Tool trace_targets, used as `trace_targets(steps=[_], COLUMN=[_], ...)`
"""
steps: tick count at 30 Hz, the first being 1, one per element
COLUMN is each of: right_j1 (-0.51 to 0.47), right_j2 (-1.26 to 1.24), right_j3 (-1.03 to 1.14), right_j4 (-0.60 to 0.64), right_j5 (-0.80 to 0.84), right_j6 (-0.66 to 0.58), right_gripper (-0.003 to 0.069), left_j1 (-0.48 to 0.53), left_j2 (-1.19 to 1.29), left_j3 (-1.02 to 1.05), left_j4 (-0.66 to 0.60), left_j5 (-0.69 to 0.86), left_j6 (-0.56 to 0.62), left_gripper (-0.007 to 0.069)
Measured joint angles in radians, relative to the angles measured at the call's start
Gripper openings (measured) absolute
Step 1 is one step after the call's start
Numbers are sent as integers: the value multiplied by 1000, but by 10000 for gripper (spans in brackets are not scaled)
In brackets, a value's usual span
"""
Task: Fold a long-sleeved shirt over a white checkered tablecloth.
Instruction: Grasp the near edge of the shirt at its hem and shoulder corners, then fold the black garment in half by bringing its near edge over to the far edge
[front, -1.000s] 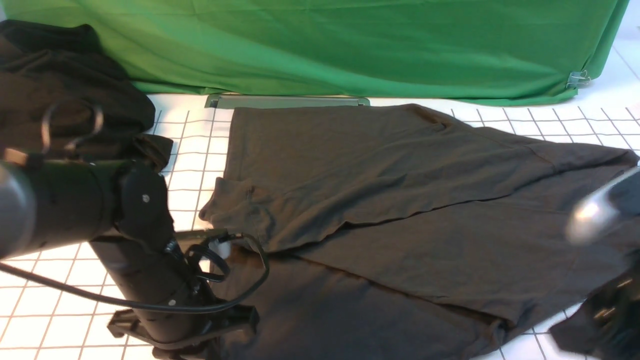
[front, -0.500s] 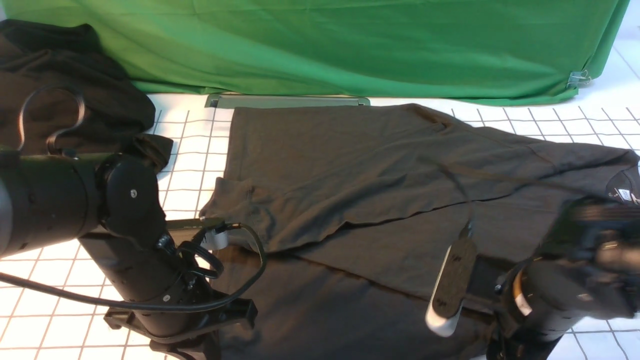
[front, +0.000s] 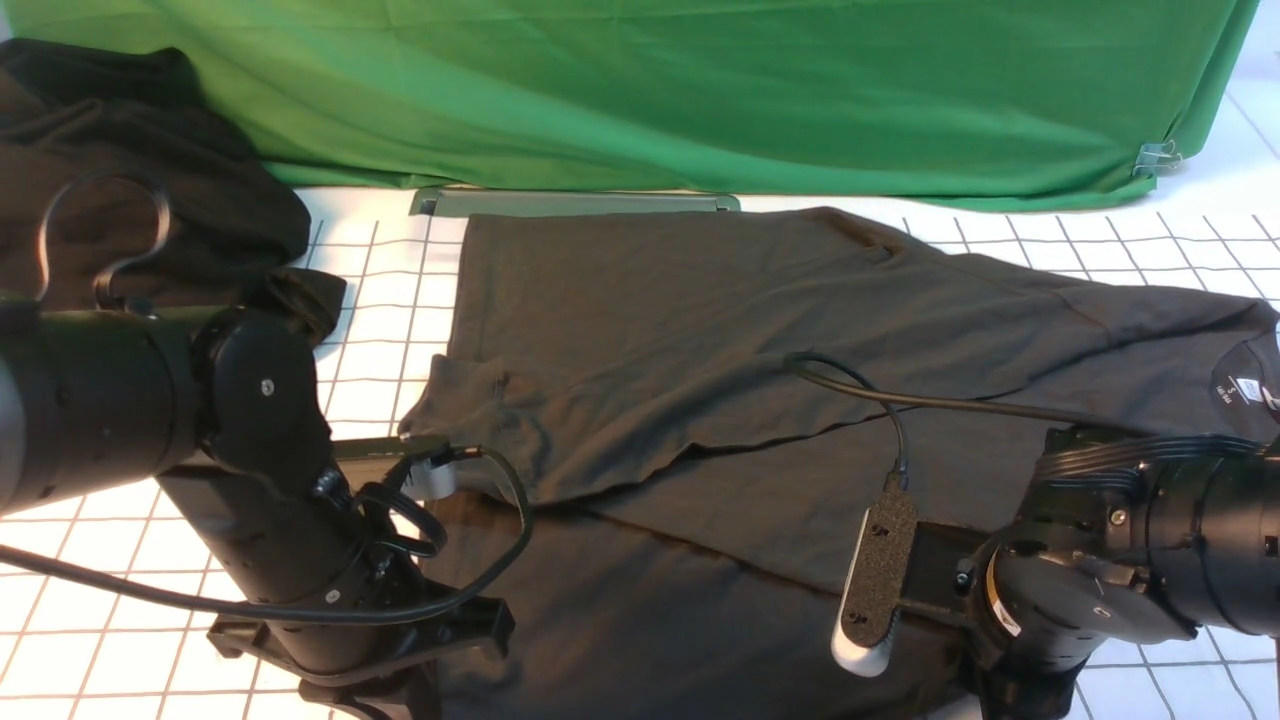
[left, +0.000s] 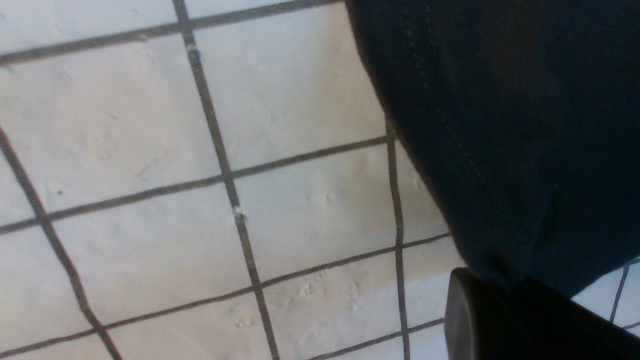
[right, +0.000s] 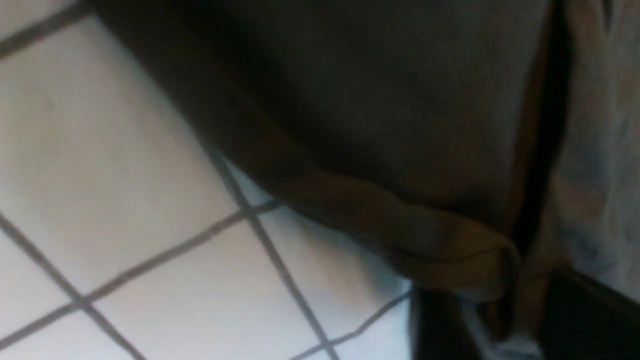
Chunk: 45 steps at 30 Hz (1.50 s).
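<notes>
Both hands are set low at the near hem of the long-sleeved shirt (front: 720, 330). The left hand (left: 505, 305) is clenched on the hem corner. The right hand (right: 500, 315) cannot be told as clenched or released; a bunched shirt edge is seen right at it. Beyond both hands, the shirt is spread on the white checkered tablecloth (front: 380, 300), with the green backdrop (front: 640, 90) hung farthest.

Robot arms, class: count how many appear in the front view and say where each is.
2. The left arm is at the near left, the right arm at the near right, both over the long-sleeved shirt's near edge.
</notes>
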Motion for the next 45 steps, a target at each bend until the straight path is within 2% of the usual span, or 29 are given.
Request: trace_targets(steps=[3,6,12,14,19,23,27,31,35,38,41,42,45], right_j1=[0,0,0,0,1,1,1,1,1,-12,-55,-107,-179], right_j2=[1,-1,-71,-122,-203,-287,-361,-429,-435,-426,-402,-373,-316], right_j3=[0,-1,-1,-1,20,89,137,132,58,9,-28,-55,-100], right_j4=[0,6,138,258,430,486,494,462,363,338,332,330,329], right_j5=[-2,18,112,167,249,295,297,265,234,206,149,107,49], right_j6=[6,28,40,5,-48,-32,19,73,137,147,148,145,129], right_gripper=[77,17,8,7,7,7,7,7,7,6,5,3,3], left_j1=[0,0,0,0,0,0,0,0,4,42,86,124,161], left_j2=[0,-15,-108,-160,-237,-316,-377,-417,-378,-318,-259,-200,-124], left_j3=[0,0,0,0,1,33,55,37,-35,-88,-141,-186,-236], left_j4=[0,-3,-9,-9,-12,-21,-28,-28,-6,1,3,-6,-43], left_j5=[0,2,61,102,186,253,279,204,71,5,-36,-55,-79], left_j6=[0,0,-1,-2,-4,-5,-5,-7,-16,-15,-6,10,63], left_gripper=[17,17,17,17,17,17,17,17,17,17,17,17,17])
